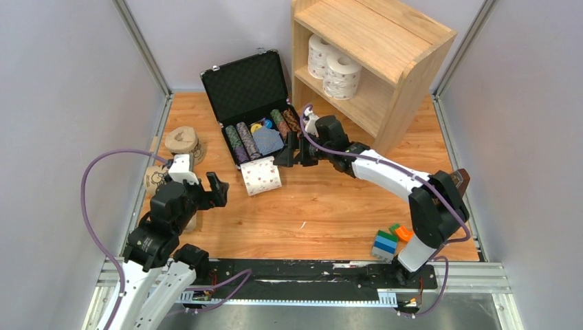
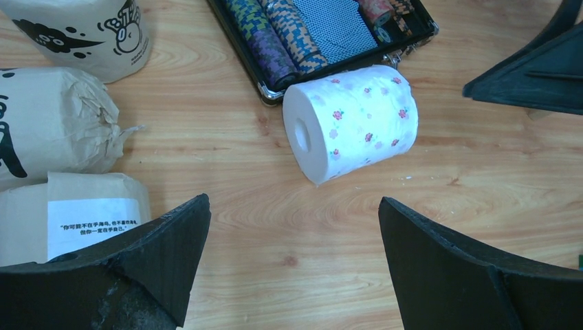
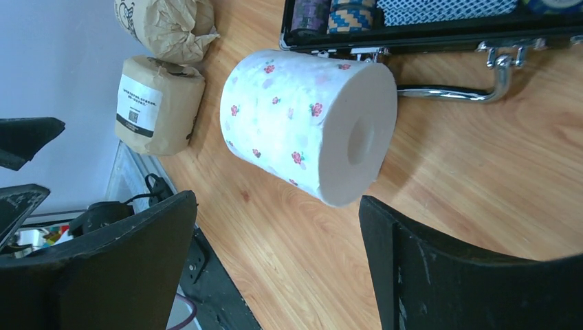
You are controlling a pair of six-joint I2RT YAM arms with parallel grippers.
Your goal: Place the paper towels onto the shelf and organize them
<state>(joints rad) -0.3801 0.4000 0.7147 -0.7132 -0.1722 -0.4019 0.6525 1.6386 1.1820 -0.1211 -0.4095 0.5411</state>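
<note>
A white dotted roll (image 1: 262, 177) lies on its side in front of the black case; it also shows in the left wrist view (image 2: 350, 122) and the right wrist view (image 3: 307, 124). Two more white rolls (image 1: 333, 69) stand on the inner board of the light-wood shelf (image 1: 385, 41). Three tan rolls (image 1: 182, 142) sit at the table's left; the left wrist view shows them too (image 2: 55, 124). My right gripper (image 1: 292, 154) is open and empty just right of the lying roll. My left gripper (image 1: 214, 191) is open and empty, left of that roll.
An open black case (image 1: 249, 86) holds striped poker-chip rows (image 1: 246, 141) behind the lying roll. Coloured blocks (image 1: 390, 240) lie near the right arm's base. Grey walls close in both sides.
</note>
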